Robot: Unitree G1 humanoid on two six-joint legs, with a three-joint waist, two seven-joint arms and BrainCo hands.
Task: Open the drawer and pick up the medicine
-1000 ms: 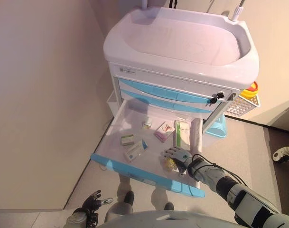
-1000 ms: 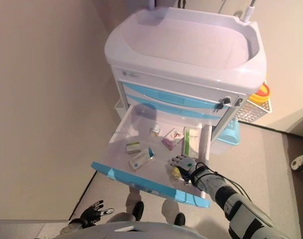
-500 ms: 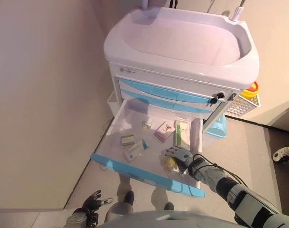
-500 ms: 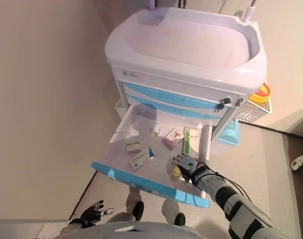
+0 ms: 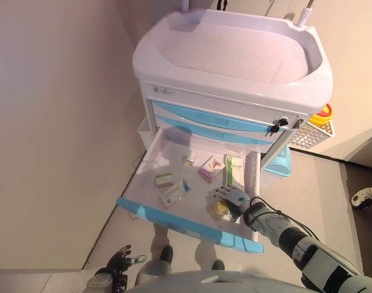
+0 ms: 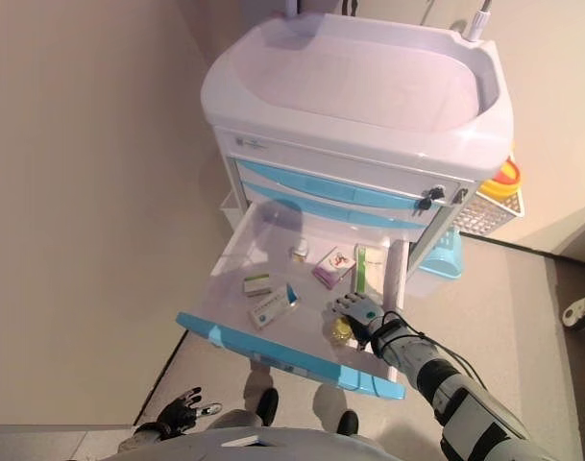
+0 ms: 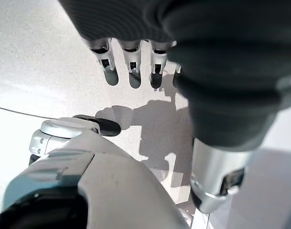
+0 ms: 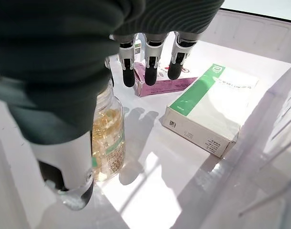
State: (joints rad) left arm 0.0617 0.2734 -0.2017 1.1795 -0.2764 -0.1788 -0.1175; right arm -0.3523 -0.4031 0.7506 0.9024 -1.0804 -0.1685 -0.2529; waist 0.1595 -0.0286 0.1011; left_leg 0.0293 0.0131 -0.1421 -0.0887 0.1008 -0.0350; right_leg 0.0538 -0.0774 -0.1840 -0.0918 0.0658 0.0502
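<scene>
The cart's drawer [image 5: 154,213] is pulled open. It holds a clear bottle of yellow capsules [image 5: 220,209], a green-and-white box [image 5: 234,170], a pink box [image 5: 211,168], a white-and-blue box [image 5: 175,194], a small green box [image 5: 164,179] and a small vial [image 5: 189,160]. My right hand [image 5: 234,198] is inside the drawer's front right corner. Its fingers [image 8: 150,62] are straight and its thumb [image 8: 69,176] is beside the bottle [image 8: 107,138], not closed round it. My left hand [image 5: 115,259] hangs open low by the floor.
The white medical cart [image 5: 234,49] has a basin-shaped top and two closed blue drawers above the open one. A wire basket [image 5: 311,135] with a yellow container [image 5: 323,114] and a blue bin [image 5: 280,163] hang on its right side. A wall stands close on the left.
My right hand has edged slightly deeper into the drawer beside the capsule bottle. The left hand has stayed low and still.
</scene>
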